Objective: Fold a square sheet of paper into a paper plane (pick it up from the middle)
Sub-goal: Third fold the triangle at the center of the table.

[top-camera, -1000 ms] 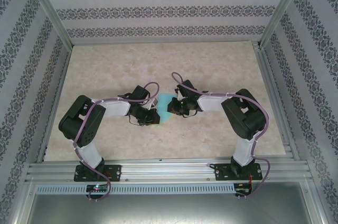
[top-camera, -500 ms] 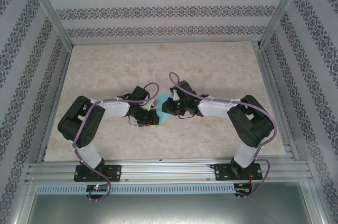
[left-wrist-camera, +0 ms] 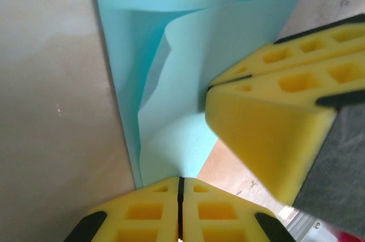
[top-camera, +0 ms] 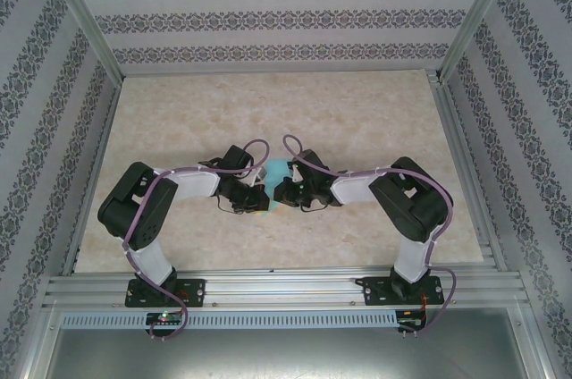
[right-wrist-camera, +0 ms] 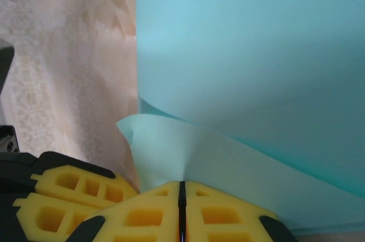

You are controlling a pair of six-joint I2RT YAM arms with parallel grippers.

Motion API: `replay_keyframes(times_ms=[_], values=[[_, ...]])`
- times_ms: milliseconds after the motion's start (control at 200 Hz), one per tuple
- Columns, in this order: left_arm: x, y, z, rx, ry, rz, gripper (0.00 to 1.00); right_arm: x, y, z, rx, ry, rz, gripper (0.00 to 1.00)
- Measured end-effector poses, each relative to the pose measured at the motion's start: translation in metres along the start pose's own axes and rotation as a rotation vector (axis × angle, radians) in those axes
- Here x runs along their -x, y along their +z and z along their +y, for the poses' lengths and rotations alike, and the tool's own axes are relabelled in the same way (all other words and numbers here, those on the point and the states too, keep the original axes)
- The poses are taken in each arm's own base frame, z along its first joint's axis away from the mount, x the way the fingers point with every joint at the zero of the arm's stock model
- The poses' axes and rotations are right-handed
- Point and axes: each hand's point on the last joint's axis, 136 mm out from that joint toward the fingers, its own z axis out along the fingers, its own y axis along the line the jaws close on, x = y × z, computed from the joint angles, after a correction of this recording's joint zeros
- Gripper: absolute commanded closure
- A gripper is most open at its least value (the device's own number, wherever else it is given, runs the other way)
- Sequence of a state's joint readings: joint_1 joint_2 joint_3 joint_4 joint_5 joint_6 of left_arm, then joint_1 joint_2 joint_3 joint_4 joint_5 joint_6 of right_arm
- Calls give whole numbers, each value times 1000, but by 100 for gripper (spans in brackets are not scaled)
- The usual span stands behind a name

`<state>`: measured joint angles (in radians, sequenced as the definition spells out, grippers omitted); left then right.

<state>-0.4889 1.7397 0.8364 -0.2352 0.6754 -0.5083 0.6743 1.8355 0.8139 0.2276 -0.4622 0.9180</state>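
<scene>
The turquoise square sheet of paper (top-camera: 278,172) sits at the table's middle, mostly covered by both wrists. Its lifted flap (left-wrist-camera: 188,76) curls up in the left wrist view and runs into my left gripper (left-wrist-camera: 181,180), whose yellow jaws are pressed together on its edge. The same paper (right-wrist-camera: 256,53) spreads across the right wrist view, and the folded flap lies under the closed jaws of my right gripper (right-wrist-camera: 182,184), its corner free. The two grippers (top-camera: 260,197) (top-camera: 279,191) stand almost touching over the sheet; the right one's yellow fingers (left-wrist-camera: 268,133) loom close in the left wrist view.
The marbled beige tabletop (top-camera: 357,111) stretches around the arms inside patterned walls. An aluminium rail (top-camera: 268,285) runs along the near edge by the arm bases. The left gripper's fingers (right-wrist-camera: 63,196) sit at the lower left of the right wrist view.
My right arm has slid left, bringing its gripper closer to the left one over the paper, so less turquoise shows. The left arm has barely moved.
</scene>
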Motion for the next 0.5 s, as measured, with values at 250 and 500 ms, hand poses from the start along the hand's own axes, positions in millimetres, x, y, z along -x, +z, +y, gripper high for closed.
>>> replay_keyframes(times_ms=[250,500], values=[[0,0,0,-2,0,0,91,36,-19,-23,12,67,-74,88],[0,0,0,-2,-1,2,89,54,-35,-37,12,91,-141,86]])
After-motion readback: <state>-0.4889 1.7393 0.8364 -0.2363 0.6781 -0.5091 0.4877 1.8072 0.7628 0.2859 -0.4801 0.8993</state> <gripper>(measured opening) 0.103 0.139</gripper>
